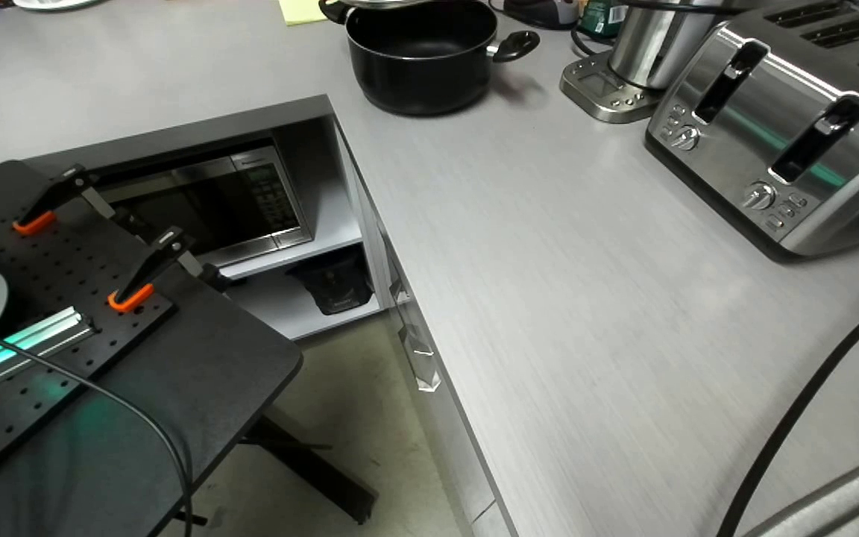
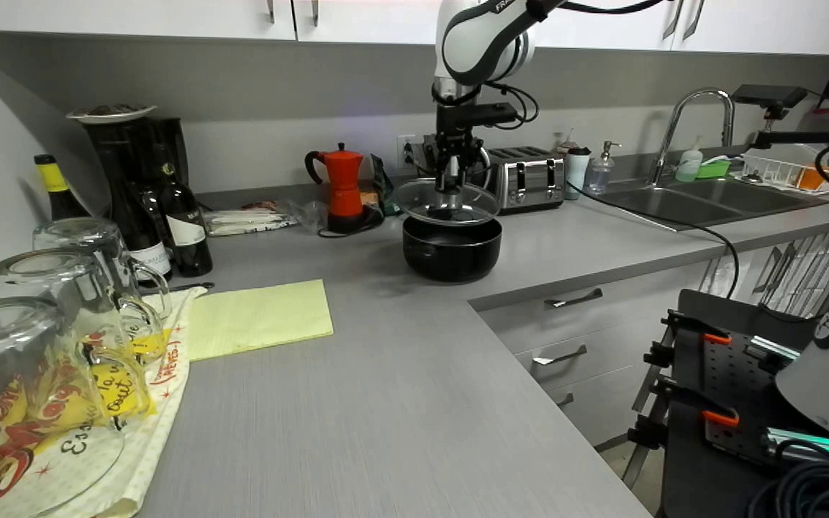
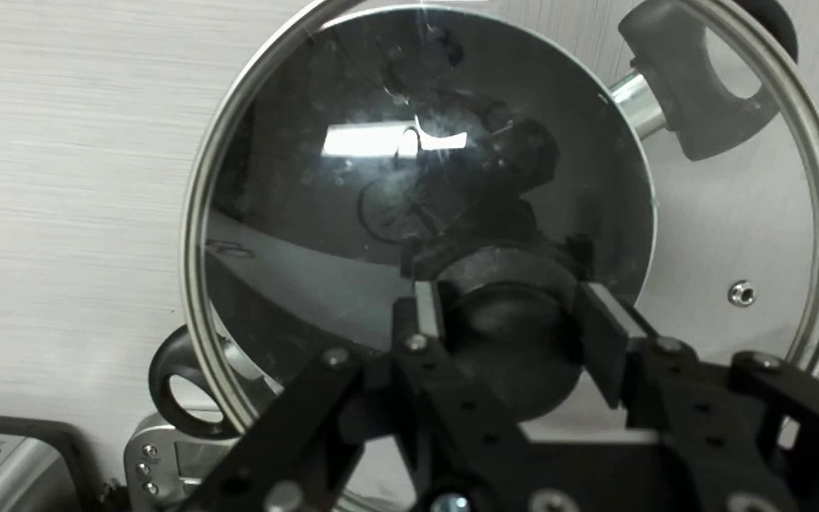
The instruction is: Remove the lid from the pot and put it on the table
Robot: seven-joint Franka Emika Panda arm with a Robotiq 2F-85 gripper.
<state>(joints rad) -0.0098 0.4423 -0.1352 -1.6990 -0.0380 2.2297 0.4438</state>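
The glass lid (image 2: 478, 204) with its metal rim hangs raised over the black pot (image 2: 450, 253), with a gap between them. My gripper (image 2: 450, 188) is shut on the lid's dark knob from above. In the wrist view the gripper (image 3: 512, 316) has a finger on each side of the knob, and the lid (image 3: 374, 192) sits off-centre over the pot, whose side handle (image 3: 166, 380) shows past the rim. In an exterior view the open pot (image 1: 422, 82) stands on the grey table (image 1: 534, 298), and only a sliver of the lid (image 1: 388, 3) shows at the top edge.
A silver toaster (image 1: 780, 142) and a steel vessel (image 1: 649, 48) stand beside the pot. A red moka pot (image 2: 345, 188) stands behind it. A yellow cloth (image 2: 263, 316), glass mugs (image 2: 47, 338) and bottles (image 2: 186, 223) are on the table. The table's edge (image 2: 522, 374) drops off near the pot.
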